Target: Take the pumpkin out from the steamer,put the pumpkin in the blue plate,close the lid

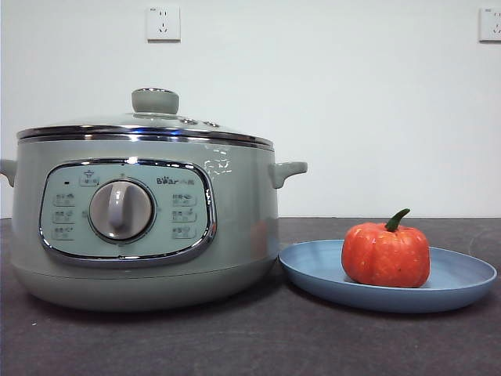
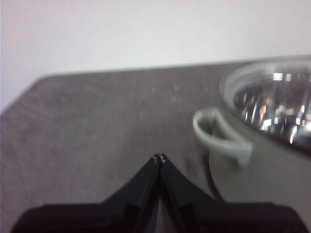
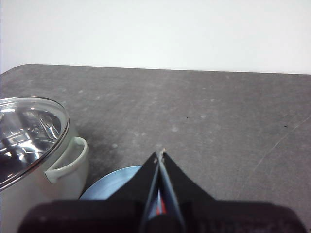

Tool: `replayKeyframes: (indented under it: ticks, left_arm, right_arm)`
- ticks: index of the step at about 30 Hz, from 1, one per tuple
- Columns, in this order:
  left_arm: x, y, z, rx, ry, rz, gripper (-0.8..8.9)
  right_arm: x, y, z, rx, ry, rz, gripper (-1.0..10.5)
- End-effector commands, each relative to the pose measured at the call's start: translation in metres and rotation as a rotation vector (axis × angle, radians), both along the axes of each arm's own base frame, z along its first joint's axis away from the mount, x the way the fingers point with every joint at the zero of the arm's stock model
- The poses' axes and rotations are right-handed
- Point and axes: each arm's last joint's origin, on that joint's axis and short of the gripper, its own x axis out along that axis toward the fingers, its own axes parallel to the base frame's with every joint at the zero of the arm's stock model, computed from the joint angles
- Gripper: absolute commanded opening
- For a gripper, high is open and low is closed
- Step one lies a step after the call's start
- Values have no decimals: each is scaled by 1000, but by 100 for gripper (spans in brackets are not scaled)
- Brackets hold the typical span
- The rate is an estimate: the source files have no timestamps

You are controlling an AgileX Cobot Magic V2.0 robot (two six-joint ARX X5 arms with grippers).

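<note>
two grippers i see only through their own wrist cameras, and both have the jaws pressed together with nothing between them. the left gripper (image 2: 159, 158) hangs above bare table (image 2: 97, 126), beside the steamer (image 2: 262, 160), near its side handle but apart from it. the right gripper (image 3: 160, 153) hangs above the blue plate (image 3: 109, 184), on the steamer's other side; it touches nothing that i can see.

the pumpkin (image 1: 386, 254) sits upright on the blue plate (image 1: 462, 278), green stem up, toward the right edge of the table in the front view. in the right wrist view only a small red strip shows between the dark jaws, low in the picture; i think it is the pumpkin under the gripper, but the jaws cover most of it and most of the plate too.

the steamer (image 1: 141, 227) stands toward the left edge of the table, just beside the plate; if their rims touch i cannot tell. the lid (image 1: 149, 125) lies closed on the pot, knob on top.

both wrist pictures are soft, the left one more. the steamer is cut off at the border in both wrist views, and its left handle is cut in the front view. no arm shows in the front view.
</note>
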Motion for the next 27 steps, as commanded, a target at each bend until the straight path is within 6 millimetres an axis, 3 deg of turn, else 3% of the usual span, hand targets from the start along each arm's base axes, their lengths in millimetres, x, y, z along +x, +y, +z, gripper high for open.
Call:
replayKeyframes:
  ticks: [1, 7, 27]
  left_arm:
    - [4, 0, -15, 2, 6, -10, -3]
    - [7, 0, -30, -18, 30, -7, -3]
    - [6, 0, -31, -24, 40, -6, -3]
  right_arm:
    - [0, 0, -2, 8, 3, -4, -17]
    - [0, 0, -2, 7, 3, -3, -17]
    - [0, 0, -2, 7, 4, -3, -17]
